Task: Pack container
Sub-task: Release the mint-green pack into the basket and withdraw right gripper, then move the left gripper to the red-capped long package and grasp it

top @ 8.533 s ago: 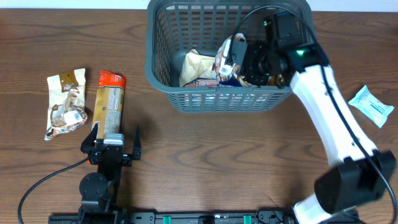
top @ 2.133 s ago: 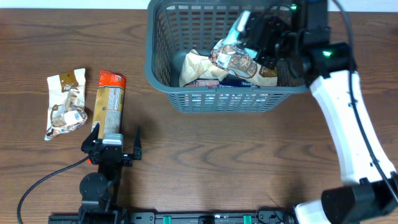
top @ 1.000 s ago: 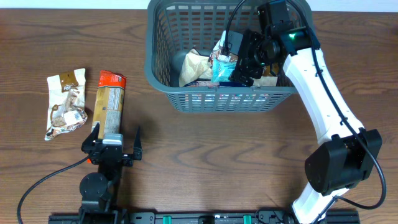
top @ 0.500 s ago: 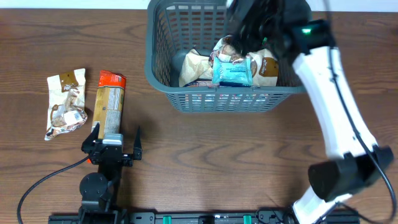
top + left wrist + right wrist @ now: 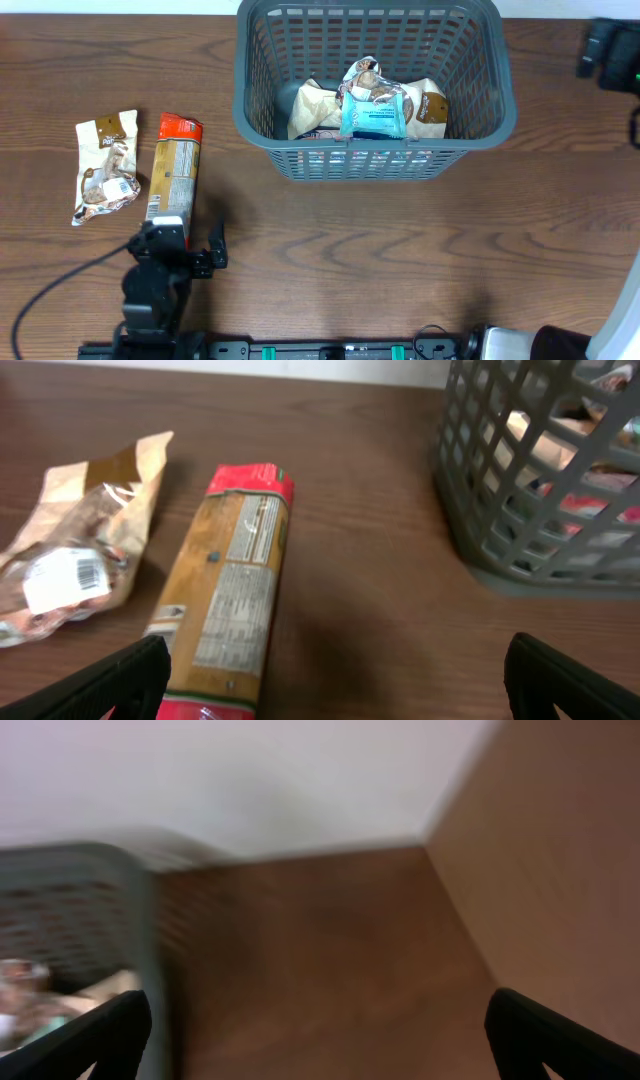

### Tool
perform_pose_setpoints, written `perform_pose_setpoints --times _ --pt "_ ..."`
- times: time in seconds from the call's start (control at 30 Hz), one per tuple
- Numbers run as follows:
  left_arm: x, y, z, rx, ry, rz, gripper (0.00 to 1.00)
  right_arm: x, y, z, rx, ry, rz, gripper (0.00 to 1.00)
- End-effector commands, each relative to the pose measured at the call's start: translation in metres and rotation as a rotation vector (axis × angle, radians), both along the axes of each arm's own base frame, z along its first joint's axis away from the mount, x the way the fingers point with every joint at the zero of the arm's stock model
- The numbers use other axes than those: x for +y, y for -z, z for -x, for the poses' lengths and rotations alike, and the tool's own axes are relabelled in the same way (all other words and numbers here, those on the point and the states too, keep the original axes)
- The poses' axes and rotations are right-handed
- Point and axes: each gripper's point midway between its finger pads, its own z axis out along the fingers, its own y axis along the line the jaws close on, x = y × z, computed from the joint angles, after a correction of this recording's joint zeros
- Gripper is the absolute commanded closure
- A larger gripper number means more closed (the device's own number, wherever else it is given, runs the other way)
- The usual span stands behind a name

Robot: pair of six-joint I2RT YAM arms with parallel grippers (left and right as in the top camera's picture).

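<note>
Overhead, the container [image 5: 372,162] is seen in the upper middle of the frame, with snack packets [image 5: 316,104] inside and a light blue packet [image 5: 378,118] on top. In the left wrist view the left gripper [image 5: 332,660] is shown spread wide and empty, a long red-ended packet [image 5: 232,595] lying at centre left; the right gripper [image 5: 315,1020], blurred in its own view, is also spread and empty.

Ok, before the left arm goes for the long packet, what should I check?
1. Left pincer open, empty: ok.
2. Long packet lying flat, apart from the brown pouch: ok.
3. Long packet centred in the left pincer: not ok, it lies off to one side.
4. Right pincer open, away from the container: ok.
5. Room in the container beside the blue packet: ok.
</note>
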Motion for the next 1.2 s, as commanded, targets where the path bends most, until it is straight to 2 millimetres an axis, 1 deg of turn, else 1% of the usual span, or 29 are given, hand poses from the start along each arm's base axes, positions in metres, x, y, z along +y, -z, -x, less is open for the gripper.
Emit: perform_pose_setpoints --times 0.0,0.07,0.13,0.17,0.2,0.27,0.37,0.47,0.53,0.67,0.73,0.83,0.93,1.03,1.17 --pt "0.002 -0.052 -0.005 -0.014 -0.013 -0.004 0.01 -0.031 0.030 0.008 0.050 0.122 -0.119 0.01" --pt "0.003 -0.067 -0.010 0.037 -0.023 -0.012 0.01 -0.047 0.047 0.015 0.086 0.167 -0.148 0.01" --pt "0.003 -0.083 -0.016 0.106 -0.023 -0.020 0.01 -0.058 0.073 0.020 0.138 0.191 -0.199 0.01" --pt "0.004 -0.090 -0.019 0.145 -0.029 -0.027 0.01 -0.062 0.090 0.023 0.166 0.205 -0.241 0.01" --pt "0.006 -0.096 -0.022 0.178 -0.041 -0.037 0.01 -0.063 0.101 0.024 0.183 0.212 -0.268 0.01" --pt "0.012 -0.107 -0.027 0.254 -0.072 -0.068 0.01 -0.065 0.133 0.027 0.231 0.230 -0.337 0.01" --pt "0.019 -0.118 -0.033 0.392 -0.068 -0.159 0.01 -0.063 0.183 0.031 0.311 0.251 -0.390 0.01" --pt "0.024 -0.119 -0.033 0.543 -0.052 -0.214 0.01 -0.057 0.228 0.038 0.377 0.281 -0.444 0.01" --pt "0.029 -0.115 -0.029 0.661 -0.063 -0.220 0.01 -0.053 0.256 0.045 0.417 0.299 -0.473 0.01" --pt "0.047 -0.101 -0.021 0.851 -0.126 -0.192 0.01 -0.045 0.297 0.060 0.488 0.311 -0.504 0.01" --pt "0.054 -0.093 -0.020 0.905 -0.160 -0.153 0.02 -0.041 0.311 0.066 0.510 0.318 -0.516 0.01" --pt "0.058 -0.081 -0.025 0.950 -0.169 -0.081 0.01 -0.034 0.331 0.075 0.547 0.320 -0.531 0.02" --pt "0.064 -0.074 -0.030 0.970 -0.186 -0.049 0.01 -0.028 0.344 0.083 0.580 0.319 -0.541 0.01" --pt "0.069 -0.070 -0.037 0.969 -0.192 -0.048 0.01 -0.024 0.352 0.089 0.600 0.321 -0.548 0.01" --pt "0.072 -0.074 -0.056 0.895 -0.189 -0.062 0.01 -0.029 0.352 0.089 0.599 0.333 -0.525 0.01"
